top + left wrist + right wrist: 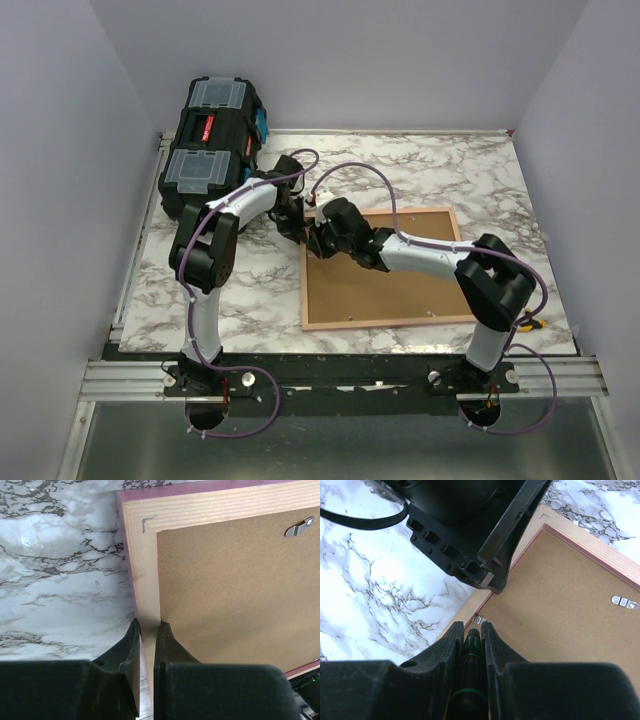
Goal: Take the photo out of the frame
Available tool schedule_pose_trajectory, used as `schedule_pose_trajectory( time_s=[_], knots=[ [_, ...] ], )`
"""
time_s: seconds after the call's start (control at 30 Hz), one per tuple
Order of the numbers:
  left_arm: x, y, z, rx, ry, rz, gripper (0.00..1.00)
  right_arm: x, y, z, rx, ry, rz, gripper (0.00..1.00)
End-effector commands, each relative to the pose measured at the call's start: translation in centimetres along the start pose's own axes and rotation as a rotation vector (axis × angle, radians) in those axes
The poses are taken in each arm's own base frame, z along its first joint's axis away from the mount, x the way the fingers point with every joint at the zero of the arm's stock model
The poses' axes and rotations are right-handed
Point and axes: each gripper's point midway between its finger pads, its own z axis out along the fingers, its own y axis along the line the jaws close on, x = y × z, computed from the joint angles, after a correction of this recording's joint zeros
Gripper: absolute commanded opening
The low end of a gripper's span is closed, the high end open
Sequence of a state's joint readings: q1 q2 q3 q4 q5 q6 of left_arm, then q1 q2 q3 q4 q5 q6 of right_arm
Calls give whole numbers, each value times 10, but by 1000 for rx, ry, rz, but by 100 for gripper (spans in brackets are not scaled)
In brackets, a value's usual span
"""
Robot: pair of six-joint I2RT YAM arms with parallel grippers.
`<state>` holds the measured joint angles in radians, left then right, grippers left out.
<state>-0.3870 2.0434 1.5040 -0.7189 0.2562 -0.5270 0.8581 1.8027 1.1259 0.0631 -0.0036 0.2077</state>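
With the frame [385,270] lying back-up on the counter [420,170], my left tool [148,625] is pinched closed over its wooden edge, while my right tool [471,625] grips a green-handled screwdriver [471,647] at its corner.

Marble table [450,170] bears the frame [400,295], back up, and a black toolbox [215,130]

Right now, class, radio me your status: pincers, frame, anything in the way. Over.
Left pincer shut, tips at frame rail. Right pincer shut on green-handled tool, tip at backing edge. Frame face down, backing in, photo hidden. Left wrist crowding corner.
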Motion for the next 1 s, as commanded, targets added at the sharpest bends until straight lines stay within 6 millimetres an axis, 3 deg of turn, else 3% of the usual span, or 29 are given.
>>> schedule_pose_trajectory(
  time_s=[0.0, 0.43, 0.53, 0.63, 0.73, 0.8, 0.9, 0.97],
  knots=[
    [-32, -2, 3, 34, -82, 11, 0, 96, 31, -23, -108, 318, -41, 1],
    [-38, 0, 3, 25, -88, 8, 0, 90, 42, -43, -145, 273, -63, 1],
    [-39, -1, 2, 30, -89, 8, 0, 73, 26, -42, -29, 201, -33, 1],
    [-38, -2, -3, 36, -98, 10, 0, 42, 13, -50, 71, 89, 10, 1],
    [-37, -6, -14, 48, -119, 20, 13, 11, 12, -67, 93, -35, 77, 1],
    [-36, -8, -23, 56, -136, 25, 27, -3, 9, -77, 109, -95, 118, 1],
    [-31, -12, -40, 78, -160, 30, 48, -10, 6, -78, 115, -110, 156, 1],
    [-25, -12, -49, 85, -176, 30, 55, -9, 3, -68, 111, -91, 179, 1]
  ],
)
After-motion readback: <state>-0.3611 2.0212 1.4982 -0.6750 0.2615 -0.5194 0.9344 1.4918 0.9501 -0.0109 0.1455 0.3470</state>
